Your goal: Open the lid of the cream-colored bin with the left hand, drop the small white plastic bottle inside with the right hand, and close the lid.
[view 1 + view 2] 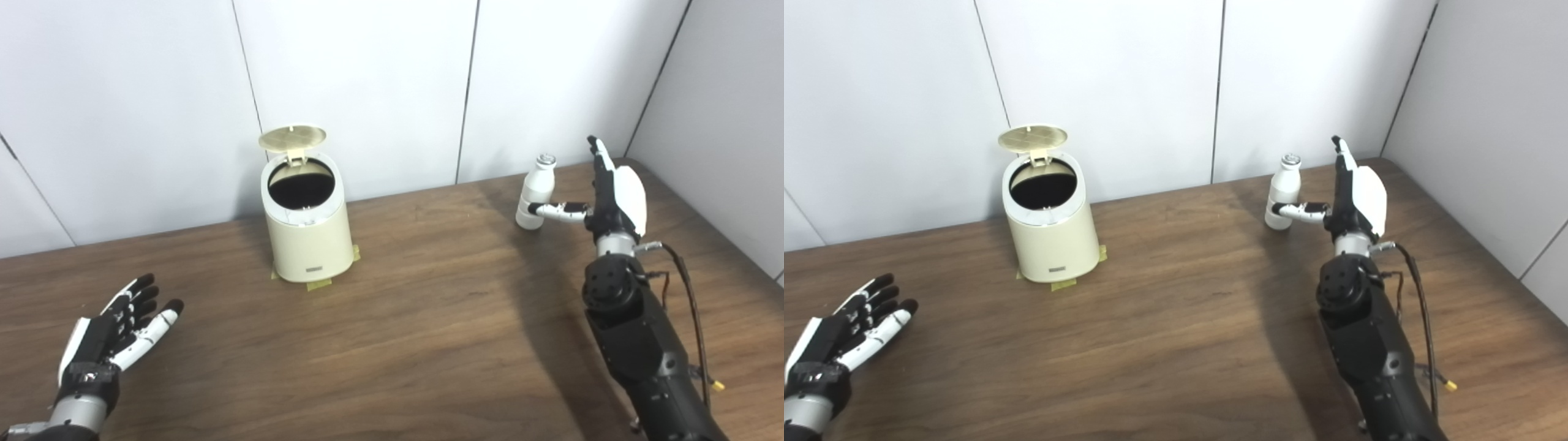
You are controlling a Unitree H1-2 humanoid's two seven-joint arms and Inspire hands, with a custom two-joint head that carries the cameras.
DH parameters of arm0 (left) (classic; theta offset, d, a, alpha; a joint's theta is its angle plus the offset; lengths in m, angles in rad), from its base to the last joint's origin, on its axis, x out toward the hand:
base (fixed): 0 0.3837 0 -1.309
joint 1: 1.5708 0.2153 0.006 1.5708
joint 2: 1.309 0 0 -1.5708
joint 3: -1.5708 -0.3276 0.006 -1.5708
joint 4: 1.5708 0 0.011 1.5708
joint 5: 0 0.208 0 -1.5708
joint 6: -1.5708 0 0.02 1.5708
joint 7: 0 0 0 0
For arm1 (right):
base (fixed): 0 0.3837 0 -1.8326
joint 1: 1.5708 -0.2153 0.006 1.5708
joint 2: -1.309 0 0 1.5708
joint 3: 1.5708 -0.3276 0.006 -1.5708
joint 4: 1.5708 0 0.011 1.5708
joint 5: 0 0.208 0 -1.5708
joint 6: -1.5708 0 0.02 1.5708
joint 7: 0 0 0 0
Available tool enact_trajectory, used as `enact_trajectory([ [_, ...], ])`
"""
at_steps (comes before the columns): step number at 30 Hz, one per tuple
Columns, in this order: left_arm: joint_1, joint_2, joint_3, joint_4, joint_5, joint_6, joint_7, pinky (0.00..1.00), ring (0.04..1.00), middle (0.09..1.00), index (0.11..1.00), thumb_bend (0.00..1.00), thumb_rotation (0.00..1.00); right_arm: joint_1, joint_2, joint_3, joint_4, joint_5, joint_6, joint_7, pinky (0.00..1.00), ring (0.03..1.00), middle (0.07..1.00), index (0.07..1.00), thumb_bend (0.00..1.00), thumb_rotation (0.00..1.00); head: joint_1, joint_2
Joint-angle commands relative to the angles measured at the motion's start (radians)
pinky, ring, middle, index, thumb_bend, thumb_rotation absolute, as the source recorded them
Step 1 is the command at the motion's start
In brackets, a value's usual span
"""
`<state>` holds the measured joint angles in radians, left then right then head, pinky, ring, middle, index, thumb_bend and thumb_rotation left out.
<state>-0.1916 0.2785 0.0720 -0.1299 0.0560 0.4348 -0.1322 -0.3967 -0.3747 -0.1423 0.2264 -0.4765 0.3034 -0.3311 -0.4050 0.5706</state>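
Note:
The cream-colored bin point(309, 236) stands at the back middle-left of the table, its round lid point(292, 137) tipped up and open, the dark inside showing. The small white plastic bottle point(536, 192) stands upright at the back right. My right hand point(609, 193) is open just right of the bottle, fingers straight up, thumb reaching across the front of the bottle's lower part. My left hand point(116, 327) is open and empty at the front left, far from the bin, fingers spread.
The wooden table point(416, 331) ends at white wall panels behind and on the right. Strips of tape point(318, 283) lie at the bin's base. A cable point(689, 300) runs along my right forearm.

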Motion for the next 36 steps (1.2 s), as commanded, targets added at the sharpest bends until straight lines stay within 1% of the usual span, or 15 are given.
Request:
enact_trajectory([
  [1,-0.031,0.021,-0.008,-0.045,0.015,-0.007,0.000,0.92,0.917,0.916,0.948,0.55,0.35,-0.063,-0.037,0.003,-0.009,-0.008,0.000,0.005,0.79,0.923,0.942,0.946,0.91,0.15,-0.001,0.001],
  [3,-0.033,0.027,-0.017,-0.047,0.018,-0.013,-0.004,0.89,0.908,0.908,0.947,0.56,0.35,-0.075,-0.040,0.007,0.002,-0.003,0.007,0.013,0.78,0.922,0.939,0.948,0.91,0.15,0.003,0.004],
  [6,-0.037,0.021,-0.013,-0.052,0.008,0.002,-0.002,0.89,0.902,0.902,0.948,0.57,0.36,-0.086,-0.041,0.014,0.022,0.001,-0.001,0.017,0.76,0.909,0.930,0.942,0.92,0.15,0.004,0.005],
  [9,-0.041,0.023,-0.017,-0.053,0.016,0.006,0.001,0.89,0.899,0.897,0.940,0.59,0.37,-0.091,-0.041,0.021,0.027,0.006,0.010,0.037,0.76,0.904,0.927,0.943,0.92,0.18,0.004,0.007],
  [10,-0.042,0.025,-0.018,-0.053,0.018,0.007,0.000,0.88,0.898,0.897,0.941,0.59,0.38,-0.093,-0.040,0.023,0.026,0.007,0.017,0.043,0.73,0.894,0.926,0.946,0.92,0.20,0.006,0.009],
  [12,-0.042,0.026,-0.020,-0.060,0.023,0.011,-0.001,0.88,0.897,0.895,0.940,0.60,0.39,-0.098,-0.038,0.029,0.026,0.003,0.027,0.047,0.71,0.881,0.916,0.942,0.93,0.23,0.007,0.010],
  [15,-0.039,0.020,-0.013,-0.068,0.009,0.011,-0.005,0.90,0.901,0.894,0.945,0.59,0.39,-0.106,-0.037,0.032,0.030,0.002,0.039,0.050,0.73,0.875,0.909,0.938,0.94,0.25,0.010,0.011],
  [16,-0.039,0.018,-0.009,-0.068,0.002,0.006,-0.006,0.93,0.913,0.903,0.951,0.59,0.40,-0.109,-0.038,0.033,0.035,0.003,0.038,0.048,0.72,0.869,0.905,0.936,0.95,0.26,0.010,0.011],
  [18,-0.040,0.019,-0.010,-0.068,-0.001,-0.005,-0.007,0.94,0.916,0.907,0.955,0.58,0.41,-0.116,-0.038,0.035,0.048,0.003,0.033,0.045,0.71,0.860,0.900,0.934,0.95,0.25,0.010,0.014],
  [19,-0.041,0.018,-0.009,-0.068,-0.004,-0.007,-0.007,0.91,0.891,0.898,0.952,0.59,0.43,-0.120,-0.039,0.037,0.057,0.003,0.028,0.043,0.71,0.855,0.894,0.929,0.95,0.24,0.011,0.014],
  [23,-0.044,0.018,-0.009,-0.075,-0.015,0.002,-0.008,0.92,0.885,0.891,0.957,0.58,0.43,-0.129,-0.040,0.037,0.077,0.010,0.014,0.041,0.74,0.865,0.890,0.925,0.95,0.22,0.011,0.016],
  [27,-0.041,0.028,-0.021,-0.079,0.003,-0.003,-0.006,0.90,0.868,0.882,0.956,0.56,0.45,-0.139,-0.039,0.032,0.091,0.015,0.012,0.032,0.70,0.833,0.870,0.917,0.94,0.22,0.013,0.019],
  [29,-0.039,0.039,-0.031,-0.077,0.016,-0.018,-0.009,0.90,0.883,0.884,0.953,0.56,0.46,-0.144,-0.038,0.029,0.104,0.016,0.019,0.024,0.69,0.828,0.865,0.913,0.92,0.23,0.013,0.019],
  [31,-0.037,0.055,-0.046,-0.071,0.035,-0.046,-0.013,0.85,0.871,0.877,0.944,0.56,0.47,-0.149,-0.034,0.023,0.116,0.019,0.018,0.011,0.69,0.816,0.860,0.902,0.90,0.23,0.019,0.022],
  [36,-0.036,0.066,-0.050,-0.066,0.040,-0.069,-0.023,0.80,0.854,0.871,0.940,0.59,0.46,-0.156,-0.027,0.014,0.136,0.032,0.013,-0.009,0.67,0.803,0.864,0.890,0.88,0.21,0.019,0.024],
])
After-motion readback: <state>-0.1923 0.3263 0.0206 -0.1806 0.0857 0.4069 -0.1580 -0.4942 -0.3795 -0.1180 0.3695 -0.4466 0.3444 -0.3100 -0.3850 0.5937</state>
